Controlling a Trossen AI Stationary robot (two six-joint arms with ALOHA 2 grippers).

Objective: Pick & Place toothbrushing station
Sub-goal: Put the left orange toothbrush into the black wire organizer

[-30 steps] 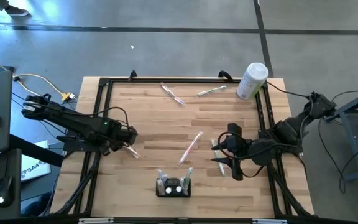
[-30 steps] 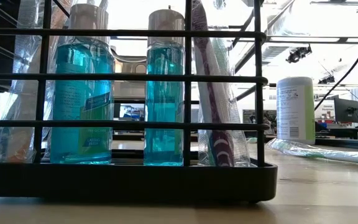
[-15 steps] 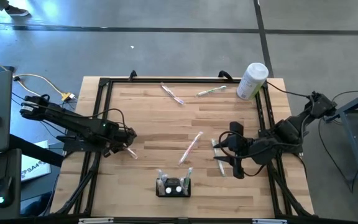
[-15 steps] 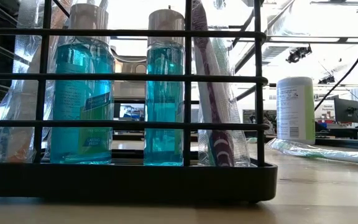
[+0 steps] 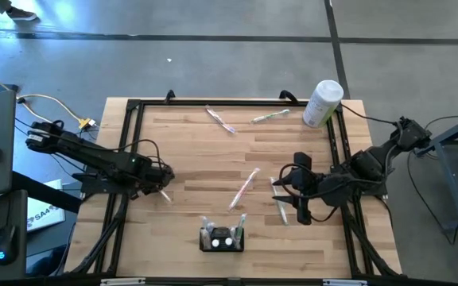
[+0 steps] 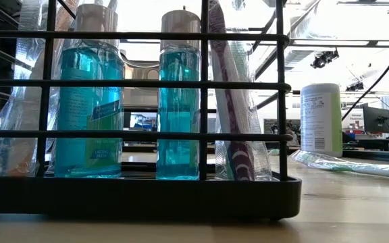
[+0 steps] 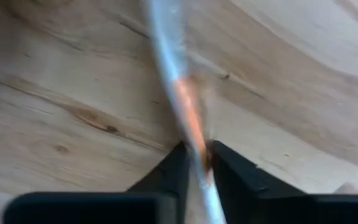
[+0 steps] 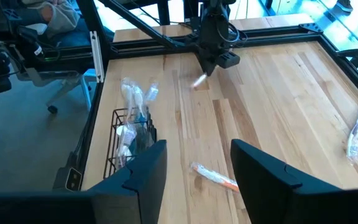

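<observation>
The toothbrushing station (image 5: 222,237), a black wire rack holding two blue bottles and wrapped toothbrushes, stands near the table's front edge; its base (image 6: 140,196) fills the low view. My left gripper (image 5: 163,191), at the table's left, is closing on a wrapped orange toothbrush (image 7: 188,115). My right gripper (image 5: 289,197) is open at the right, well above the table. Another wrapped orange toothbrush (image 8: 213,176) lies on the wood between its fingers' lines, untouched. My left gripper has the wrapped toothbrush between its two fingertips (image 7: 180,167), near one end of it (image 7: 199,155). The fingers point nearly straight down and lie across it. The rest of the toothbrush (image 8: 199,79) runs out level along the table; whether it touches the wood I cannot tell.
A wrapped toothbrush (image 5: 245,187) lies mid-table, and two more lie near the far edge (image 5: 221,119) (image 5: 270,116). A tall white cylindrical container (image 5: 322,103) stands at the far right corner. A black frame (image 5: 133,107) runs along the table's edges.
My left gripper has come down a little and is closing on the toothbrush. My right gripper has shifted slightly and stays open.
</observation>
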